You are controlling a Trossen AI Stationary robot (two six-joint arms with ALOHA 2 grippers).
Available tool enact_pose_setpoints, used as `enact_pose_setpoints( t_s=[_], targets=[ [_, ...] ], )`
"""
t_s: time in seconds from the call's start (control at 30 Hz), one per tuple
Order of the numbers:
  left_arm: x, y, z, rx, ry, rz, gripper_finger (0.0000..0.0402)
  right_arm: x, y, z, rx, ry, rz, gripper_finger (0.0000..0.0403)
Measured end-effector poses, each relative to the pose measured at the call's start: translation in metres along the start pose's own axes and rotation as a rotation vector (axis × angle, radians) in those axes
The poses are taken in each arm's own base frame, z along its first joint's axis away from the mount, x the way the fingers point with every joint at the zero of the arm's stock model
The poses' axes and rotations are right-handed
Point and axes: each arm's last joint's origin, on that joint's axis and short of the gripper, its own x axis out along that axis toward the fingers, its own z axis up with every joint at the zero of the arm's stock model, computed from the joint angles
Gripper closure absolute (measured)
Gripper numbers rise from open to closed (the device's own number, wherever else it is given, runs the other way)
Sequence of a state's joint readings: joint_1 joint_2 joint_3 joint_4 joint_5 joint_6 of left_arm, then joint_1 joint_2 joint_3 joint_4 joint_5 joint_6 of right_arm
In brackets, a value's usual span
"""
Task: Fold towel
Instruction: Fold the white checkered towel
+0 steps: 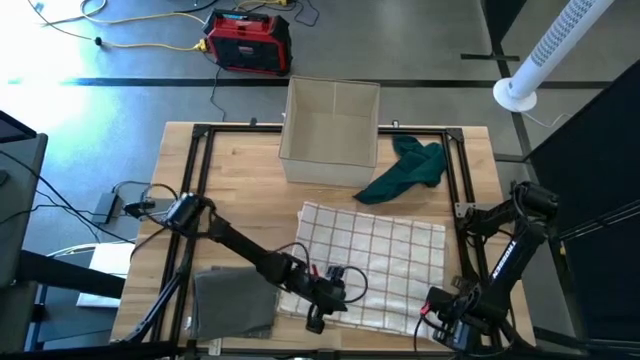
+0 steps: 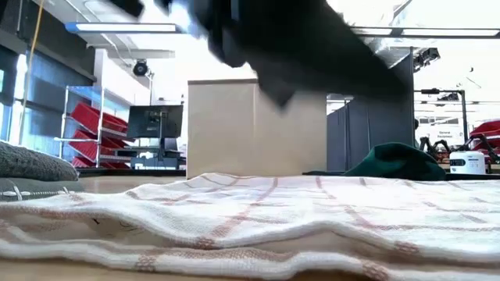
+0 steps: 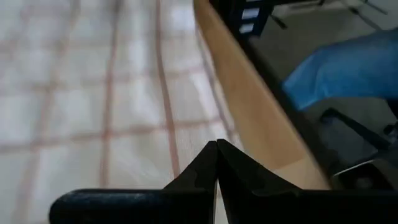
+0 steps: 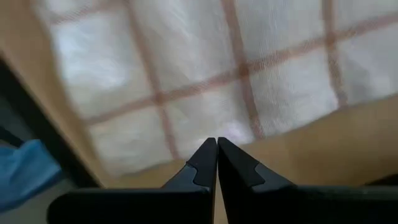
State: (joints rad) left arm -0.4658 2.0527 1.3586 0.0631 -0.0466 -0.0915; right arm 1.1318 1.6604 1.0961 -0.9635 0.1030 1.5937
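Observation:
The white towel with red checks (image 1: 375, 260) lies spread on the wooden table, its near edge rippled in the low view (image 2: 258, 211). My left gripper (image 1: 316, 322) hangs shut over the towel's near left part; its wrist view shows the shut fingertips (image 3: 216, 144) above the checked cloth (image 3: 93, 93), close to the table's edge. My right gripper (image 1: 437, 322) points down, shut, above the towel's near right corner; its fingertips (image 4: 216, 140) stand over the towel's edge (image 4: 205, 68). I see no cloth between either pair of fingers.
A beige open box (image 1: 330, 130) stands at the far middle. A dark green cloth (image 1: 405, 170) lies crumpled beside it. A folded grey cloth (image 1: 235, 300) lies at the near left, also in the low view (image 2: 31, 168). A black frame (image 1: 195, 180) borders the table.

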Motion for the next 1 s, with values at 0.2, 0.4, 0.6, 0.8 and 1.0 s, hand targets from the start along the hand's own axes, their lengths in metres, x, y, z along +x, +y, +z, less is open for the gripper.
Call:
enact_pose_setpoints(
  t_s=[0.2, 0.4, 0.6, 0.8, 1.0],
  targets=[
    [-0.048, 0.010, 0.015, 0.089, 0.134, 0.043, 0.0402, -0.033, -0.004, 0.022, -0.008, -0.074, -0.145, 0.0403],
    [-0.071, 0.037, 0.004, 0.100, 0.243, 0.102, 0.0402, -0.047, -0.019, 0.056, -0.089, -0.068, -0.145, 0.0403],
    [-0.086, 0.071, -0.025, 0.034, 0.259, 0.130, 0.0402, -0.063, -0.061, 0.091, -0.119, -0.083, -0.092, 0.0403],
    [-0.109, 0.104, -0.047, -0.043, 0.256, 0.143, 0.0402, -0.065, -0.116, 0.105, -0.125, -0.048, -0.043, 0.0403],
    [-0.133, 0.130, -0.059, -0.114, 0.268, 0.184, 0.0402, -0.044, -0.162, 0.099, -0.080, 0.070, -0.017, 0.0403]
  ],
)
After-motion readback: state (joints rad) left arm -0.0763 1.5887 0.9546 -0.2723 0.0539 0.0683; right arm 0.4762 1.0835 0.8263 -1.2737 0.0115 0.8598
